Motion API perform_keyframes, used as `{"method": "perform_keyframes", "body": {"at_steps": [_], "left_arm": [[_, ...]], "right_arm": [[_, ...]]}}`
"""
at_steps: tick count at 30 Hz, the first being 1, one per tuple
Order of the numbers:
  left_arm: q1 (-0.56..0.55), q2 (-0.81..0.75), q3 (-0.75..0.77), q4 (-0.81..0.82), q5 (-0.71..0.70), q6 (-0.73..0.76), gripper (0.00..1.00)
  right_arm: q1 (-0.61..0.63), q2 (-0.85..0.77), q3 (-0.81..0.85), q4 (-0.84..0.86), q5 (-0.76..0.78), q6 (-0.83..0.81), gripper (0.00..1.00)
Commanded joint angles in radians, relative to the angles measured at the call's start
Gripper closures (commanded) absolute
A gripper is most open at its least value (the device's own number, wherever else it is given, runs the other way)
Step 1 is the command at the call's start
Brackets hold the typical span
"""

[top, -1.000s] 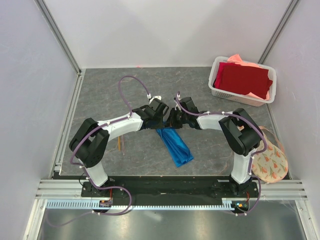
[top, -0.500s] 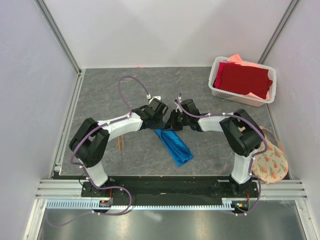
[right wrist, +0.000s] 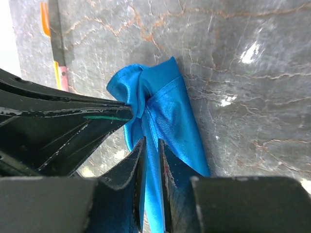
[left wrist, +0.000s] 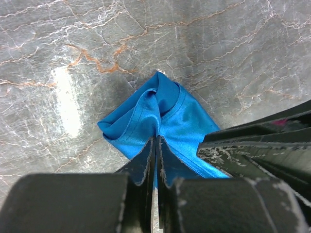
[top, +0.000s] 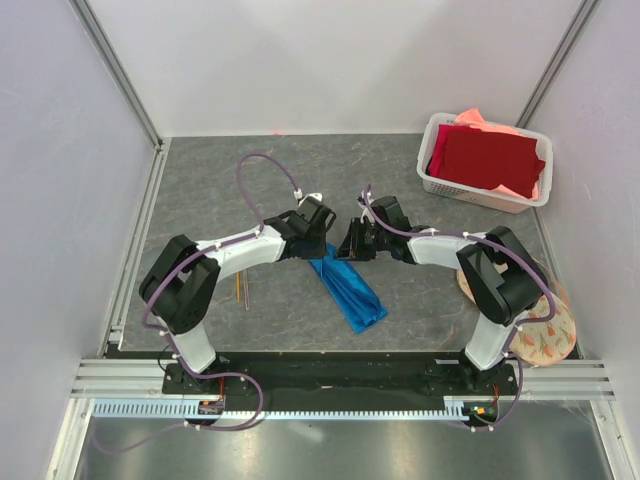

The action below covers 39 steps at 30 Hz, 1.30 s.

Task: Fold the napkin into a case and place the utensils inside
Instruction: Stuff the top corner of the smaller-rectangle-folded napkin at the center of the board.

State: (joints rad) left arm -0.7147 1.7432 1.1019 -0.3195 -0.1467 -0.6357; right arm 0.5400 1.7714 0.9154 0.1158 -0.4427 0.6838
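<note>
Grey marble tabletop [left wrist: 73,39]: left gripper [left wrist: 156,141] pinching blue napkin [left wrist: 167,104]; right gripper [right wrist: 151,144] slightly parted above it.

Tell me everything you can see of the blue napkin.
The napkin is bright blue, thin, slightly shiny cloth with a fine weave. It is folded into a narrow layered strip that lies diagonally on the grey marbled table between the two arms. Its far end is bunched and creased. The left gripper is shut on that end. The right gripper has cloth below its slightly parted, empty fingers.
</note>
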Motion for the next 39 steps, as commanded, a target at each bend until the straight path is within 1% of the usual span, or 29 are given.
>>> {"method": "perform_keyframes", "body": {"at_steps": [1,3,5,6,7,8,9,11,12,15,17,18,19,20,21,22,23,24,25,26,27,29,32,36,39], "left_arm": [[0.003,0.058,0.047,0.022,0.004,0.013,0.90],[0.003,0.076,0.061,0.008,-0.014,0.025,0.88],[0.003,0.072,0.065,0.007,-0.027,0.037,0.80],[0.003,0.053,0.076,-0.004,-0.030,0.056,0.77],[0.003,0.039,0.082,-0.012,-0.030,0.059,0.71],[0.003,0.024,0.088,-0.018,-0.019,0.065,0.68],[0.003,-0.015,0.085,-0.020,-0.008,0.067,0.61],[0.003,-0.057,0.078,-0.029,0.022,0.064,0.56],[0.003,-0.077,0.073,-0.038,0.033,0.061,0.46],[0.003,-0.160,0.036,-0.050,0.074,0.053,0.36],[0.003,-0.220,0.001,-0.065,0.105,0.044,0.34],[0.003,-0.243,-0.013,-0.069,0.117,0.039,0.33],[0.003,-0.263,-0.026,-0.076,0.133,0.031,0.33],[0.003,-0.301,-0.061,-0.075,0.177,0.012,0.34],[0.003,-0.316,-0.082,-0.072,0.202,-0.002,0.41],[0.003,-0.333,-0.105,-0.064,0.229,-0.019,0.44],[0.003,-0.362,-0.158,-0.035,0.295,-0.056,0.48],[0.000,-0.375,-0.187,-0.009,0.329,-0.077,0.55],[-0.005,-0.389,-0.220,0.017,0.360,-0.100,0.58],[-0.008,-0.411,-0.288,0.081,0.413,-0.151,0.61],[-0.012,-0.422,-0.316,0.106,0.427,-0.175,0.66],[-0.048,-0.436,-0.378,0.149,0.418,-0.223,0.69],[-0.088,-0.436,-0.413,0.174,0.406,-0.263,0.71],[-0.114,-0.426,-0.447,0.229,0.403,-0.311,0.71],[-0.120,-0.419,-0.451,0.237,0.389,-0.321,0.71]], "right_arm": [[0.031,0.028,-0.018,0.038,0.002,-0.001,0.78],[0.035,-0.002,-0.027,0.033,0.018,-0.001,0.78],[0.034,-0.033,-0.030,-0.002,0.039,-0.018,0.78],[0.029,-0.067,-0.030,-0.052,0.067,-0.026,0.78],[0.026,-0.085,-0.035,-0.071,0.074,-0.041,0.78],[0.025,-0.125,-0.039,-0.100,0.085,-0.046,0.78],[0.018,-0.147,-0.052,-0.113,0.093,-0.052,0.78],[0.015,-0.214,-0.056,-0.193,0.117,-0.084,0.77],[0.015,-0.237,-0.061,-0.221,0.140,-0.101,0.73],[0.017,-0.317,-0.066,-0.330,0.169,-0.174,0.65],[0.024,-0.364,-0.064,-0.431,0.194,-0.235,0.60],[0.037,-0.377,-0.067,-0.462,0.212,-0.254,0.55],[0.044,-0.391,-0.069,-0.490,0.235,-0.268,0.52],[0.052,-0.411,-0.070,-0.540,0.246,-0.289,0.50],[0.072,-0.417,-0.070,-0.563,0.254,-0.296,0.47],[0.084,-0.424,-0.070,-0.586,0.278,-0.302,0.45],[0.100,-0.446,-0.070,-0.625,0.295,-0.305,0.44],[0.133,-0.457,-0.073,-0.642,0.311,-0.311,0.42],[0.147,-0.469,-0.075,-0.653,0.329,-0.313,0.41],[0.161,-0.483,-0.072,-0.678,0.352,-0.316,0.42],[0.185,-0.487,-0.066,-0.692,0.367,-0.313,0.43],[0.212,-0.495,-0.053,-0.717,0.400,-0.303,0.48],[0.279,-0.488,-0.036,-0.723,0.415,-0.283,0.51],[0.342,-0.429,-0.018,-0.717,0.440,-0.267,0.51],[0.382,-0.374,-0.001,-0.714,0.499,-0.260,0.48]]}}
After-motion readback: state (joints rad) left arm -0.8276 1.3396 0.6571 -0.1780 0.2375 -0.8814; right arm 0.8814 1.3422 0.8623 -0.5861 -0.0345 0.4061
